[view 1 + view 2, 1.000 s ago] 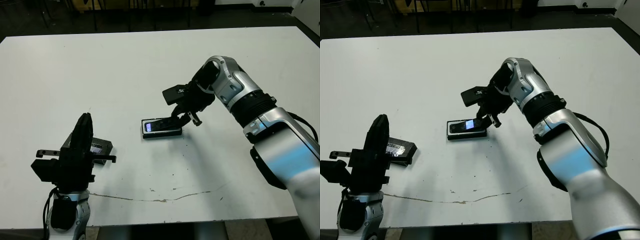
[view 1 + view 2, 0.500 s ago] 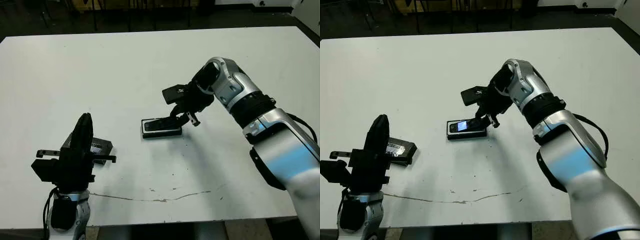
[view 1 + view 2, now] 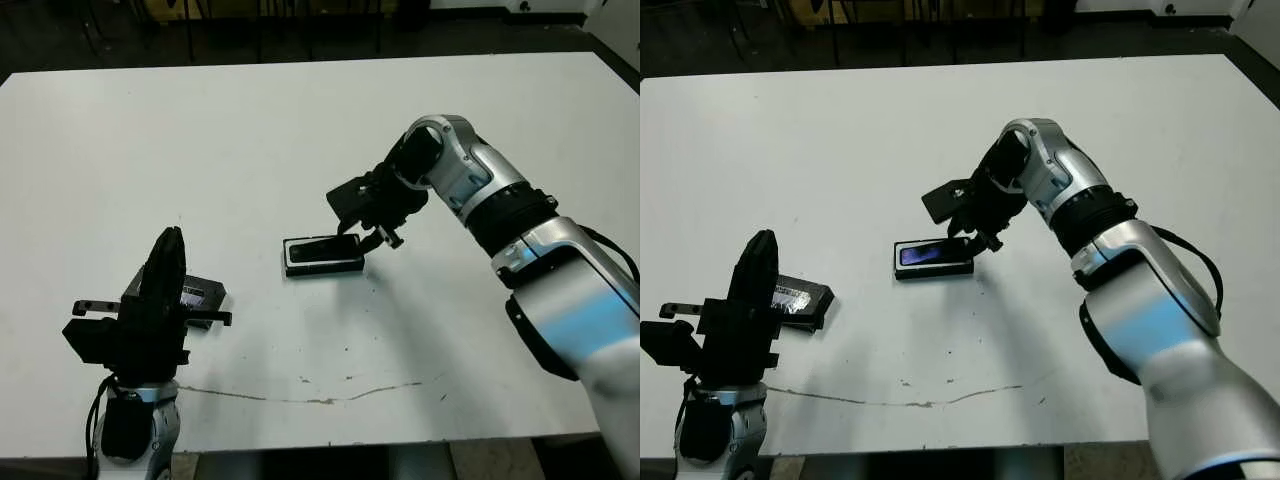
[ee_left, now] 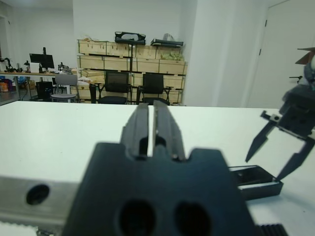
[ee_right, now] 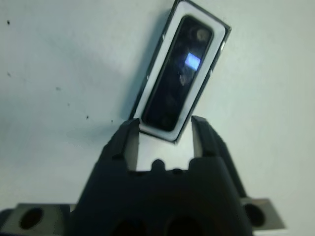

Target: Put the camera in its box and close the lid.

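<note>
Camera (image 3: pixel 322 247) lying flat inside the box (image 3: pixel 322 266), its dark face framed by the white lining; the box rests near the middle of the white desk (image 3: pixel 300 130). In the right wrist view the glowing patch sits at the end of the camera farther from the claw, and the white rim shows on all sides, which suggests the camera is fully seated. Right claw (image 3: pixel 368 236) is released: its two black fingers stand spread and empty at the box's right end, straddling that end without visibly gripping it, consistent with having let go after placement. Lid (image 3: pixel 200 297) lies on the desk at the robot's left, well apart from the box and partly hidden behind the left arm; its silvery strip faces up, so closing is not yet done. Left claw (image 4: pixel 151 125) is clenched on nothing, raised above the desk beside the lid. Compared with a second ago, the camera no longer leans on the box's right edge but lies level within it, and the right claw has turned slightly at the wrist.
</note>
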Tool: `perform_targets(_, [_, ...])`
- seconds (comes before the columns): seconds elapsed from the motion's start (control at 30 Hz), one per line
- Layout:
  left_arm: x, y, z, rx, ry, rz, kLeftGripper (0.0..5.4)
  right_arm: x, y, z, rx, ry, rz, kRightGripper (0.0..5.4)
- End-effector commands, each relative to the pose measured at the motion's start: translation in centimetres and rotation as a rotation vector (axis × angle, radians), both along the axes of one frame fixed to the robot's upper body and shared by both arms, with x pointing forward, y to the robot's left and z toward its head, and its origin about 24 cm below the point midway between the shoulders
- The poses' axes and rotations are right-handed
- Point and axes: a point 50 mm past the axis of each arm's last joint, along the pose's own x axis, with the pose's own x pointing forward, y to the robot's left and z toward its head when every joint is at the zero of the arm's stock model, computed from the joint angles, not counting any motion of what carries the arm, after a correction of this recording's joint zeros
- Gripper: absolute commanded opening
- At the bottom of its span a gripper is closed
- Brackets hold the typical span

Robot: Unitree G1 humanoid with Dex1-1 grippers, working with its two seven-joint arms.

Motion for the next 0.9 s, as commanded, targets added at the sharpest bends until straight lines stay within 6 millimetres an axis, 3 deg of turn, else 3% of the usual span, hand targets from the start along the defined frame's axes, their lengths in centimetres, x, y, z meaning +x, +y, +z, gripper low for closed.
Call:
perform_targets(0.03, [-1.1, 0.5, -1.3, 0.002, 0.088, 0.021, 0.00, 0.3, -1.2, 0.5, 0.022, -0.033, -0.045, 2.64])
perform_targets(0.2, [-1.1, 0.6, -1.3, 0.006, 0.087, 0.023, 0.00, 1.0, -2.3, 1.5, 0.067, -0.057, -0.159, 3.51])
perform_targets(0.4, [-1.2, 0.7, -1.3, 0.008, 0.087, 0.020, 0.00, 1.2, -3.3, 2.6, 0.111, -0.150, -0.176, 4.58])
perform_targets(0.57, [-1.3, 0.7, -1.4, 0.000, 0.091, 0.023, 0.00, 1.5, -4.8, 3.5, 0.382, -0.165, -0.343, 5.39])
perform_targets(0.73, [-1.6, 0.9, -1.3, 0.002, 0.089, 0.032, 0.00, -0.3, -6.1, 2.8, 0.780, -0.246, -0.510, 5.39])
perform_targets(0.9, [-2.6, 1.7, -0.5, 0.022, 0.087, 0.033, 0.00, -4.0, -6.8, 1.6, 1.020, -0.274, -0.580, 4.73])
